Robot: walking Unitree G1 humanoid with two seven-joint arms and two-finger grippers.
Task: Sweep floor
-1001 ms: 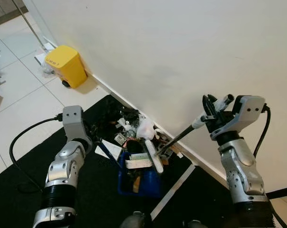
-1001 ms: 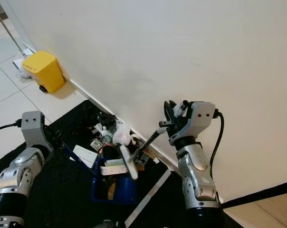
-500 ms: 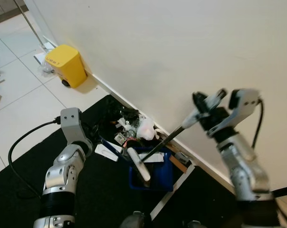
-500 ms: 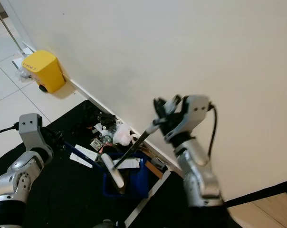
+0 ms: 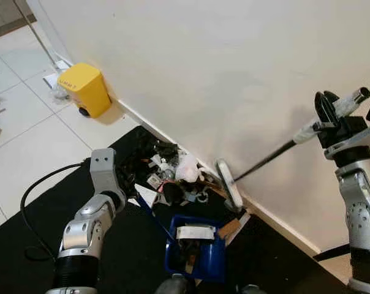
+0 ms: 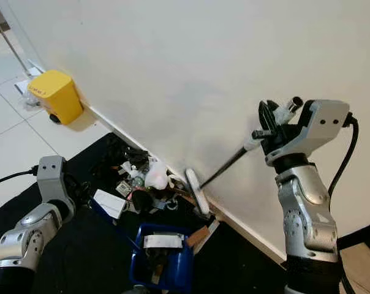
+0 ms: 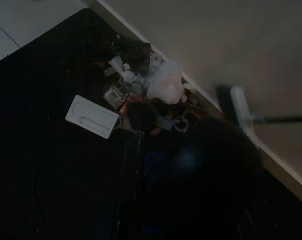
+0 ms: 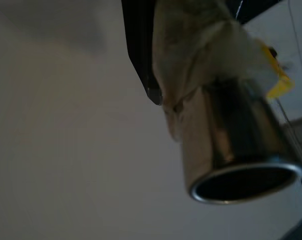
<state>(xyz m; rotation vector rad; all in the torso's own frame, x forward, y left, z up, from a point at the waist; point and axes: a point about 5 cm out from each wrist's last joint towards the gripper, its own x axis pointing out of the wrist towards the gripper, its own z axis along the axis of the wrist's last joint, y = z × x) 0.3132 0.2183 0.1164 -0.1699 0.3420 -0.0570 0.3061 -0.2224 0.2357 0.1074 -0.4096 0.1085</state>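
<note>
My right gripper (image 5: 329, 117) is raised at the right, shut on the taped top of a broom handle (image 8: 226, 140). The thin black shaft slopes down to the white broom head (image 5: 229, 184), which rests against the baseboard just right of a litter pile (image 5: 173, 174) of paper, plastic and dark scraps. A blue dustpan (image 5: 194, 254) holding a few scraps lies on the black mat in front of the pile. Its blue handle (image 5: 149, 213) runs up to my left gripper (image 5: 126, 184), which is shut on it.
A yellow bin (image 5: 84, 89) stands against the white wall at the far left on the white tiles. A black mat (image 5: 32, 226) covers the floor under the pile and the dustpan. A black cable (image 5: 32, 196) loops beside my left arm. A white card (image 7: 91, 116) lies at the pile's edge.
The broom head has lifted out of the dustpan and swung right to the baseboard as my right arm rose. The dustpan has slid back from the pile toward me.
</note>
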